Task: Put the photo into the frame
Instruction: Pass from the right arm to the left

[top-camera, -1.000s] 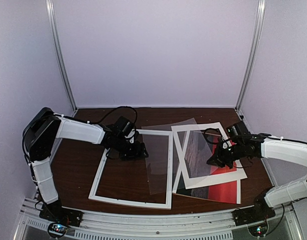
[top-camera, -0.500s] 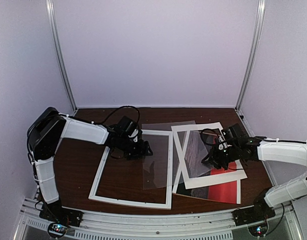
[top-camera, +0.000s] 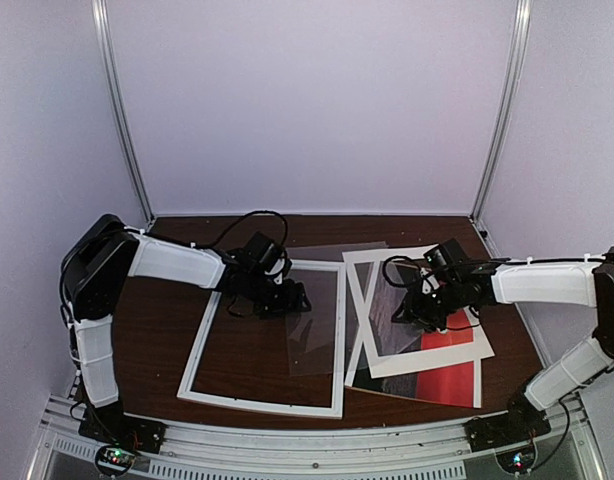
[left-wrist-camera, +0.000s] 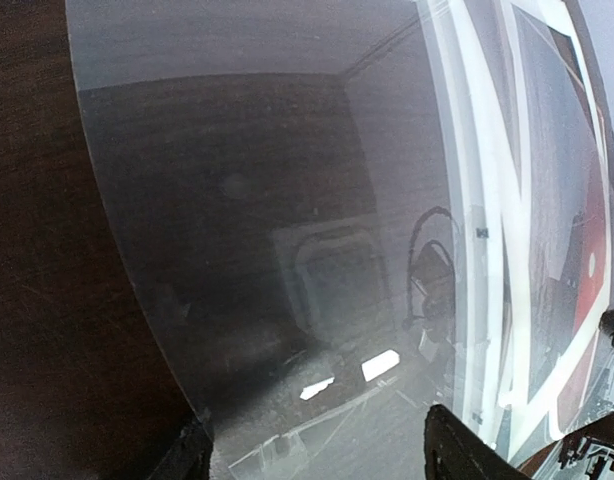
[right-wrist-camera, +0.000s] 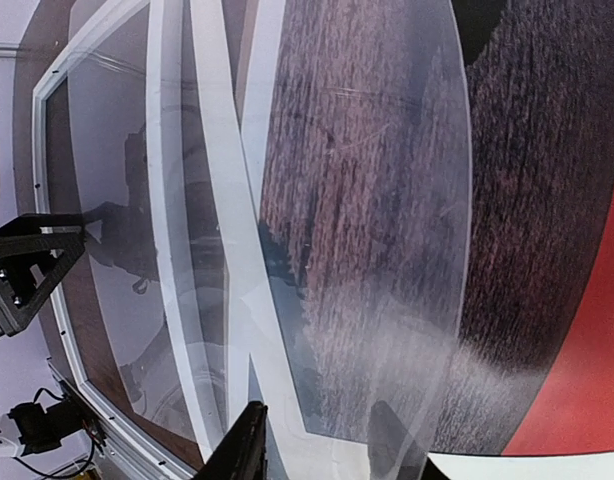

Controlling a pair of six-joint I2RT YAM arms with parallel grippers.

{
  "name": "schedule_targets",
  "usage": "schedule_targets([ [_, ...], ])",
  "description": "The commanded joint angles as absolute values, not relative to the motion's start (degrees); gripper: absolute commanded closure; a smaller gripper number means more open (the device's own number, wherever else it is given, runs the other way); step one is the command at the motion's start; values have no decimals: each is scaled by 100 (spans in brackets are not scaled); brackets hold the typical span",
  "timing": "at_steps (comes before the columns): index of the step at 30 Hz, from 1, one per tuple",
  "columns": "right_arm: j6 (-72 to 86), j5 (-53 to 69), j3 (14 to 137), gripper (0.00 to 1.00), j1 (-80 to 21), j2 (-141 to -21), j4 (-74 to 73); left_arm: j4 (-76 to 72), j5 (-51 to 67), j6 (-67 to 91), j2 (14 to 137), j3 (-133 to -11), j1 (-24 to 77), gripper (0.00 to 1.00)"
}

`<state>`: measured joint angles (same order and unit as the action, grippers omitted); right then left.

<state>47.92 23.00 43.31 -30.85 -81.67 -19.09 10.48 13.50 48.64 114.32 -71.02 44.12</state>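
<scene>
Red sunset paper photo [top-camera: 447,382] lies under the white windowed mat [top-camera: 387,254], just right of the thin white frame [top-camera: 257,403], nearest the right gripper [top-camera: 402,312], its fingers spread less than those of the left gripper [top-camera: 297,300].

Frame [top-camera: 262,404] left of photo [top-camera: 442,382] under mat [top-camera: 437,360]

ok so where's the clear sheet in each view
top external: clear sheet at centre, lying across the right rail of the frame.
left wrist: fills most of the picture.
right wrist: curved band down the middle.
shared landmark: the red photo, at the right edge in both wrist views.
</scene>
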Motion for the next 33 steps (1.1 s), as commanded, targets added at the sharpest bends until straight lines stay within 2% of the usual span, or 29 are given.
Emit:
schedule_targets([
  [1,4313,2422,4628,64,-3111,-8435,-1872,1328,1145,4643,11770,-7110,4504,27],
  [5,4223,2519,4736,64,-3111,-8597,-1851,1333,1129,4671,11808,-7074,4509,29],
  [11,4299,2536,4666,81,-3111,-8596,-1764,867,1352,4879,11707,-6803,4509,29],
  [16,4371,2479,4514,88,-3111,-8562,-1686,147,1623,5165,11514,-6415,4484,31],
  [28,4447,2487,4287,93,-3111,-8600,-1490,-1506,2128,5751,11051,-5688,4230,39],
  [33,4421,2491,4280,93,-3111,-8622,-1485,-1976,2406,5890,11085,-5590,4160,48],
])
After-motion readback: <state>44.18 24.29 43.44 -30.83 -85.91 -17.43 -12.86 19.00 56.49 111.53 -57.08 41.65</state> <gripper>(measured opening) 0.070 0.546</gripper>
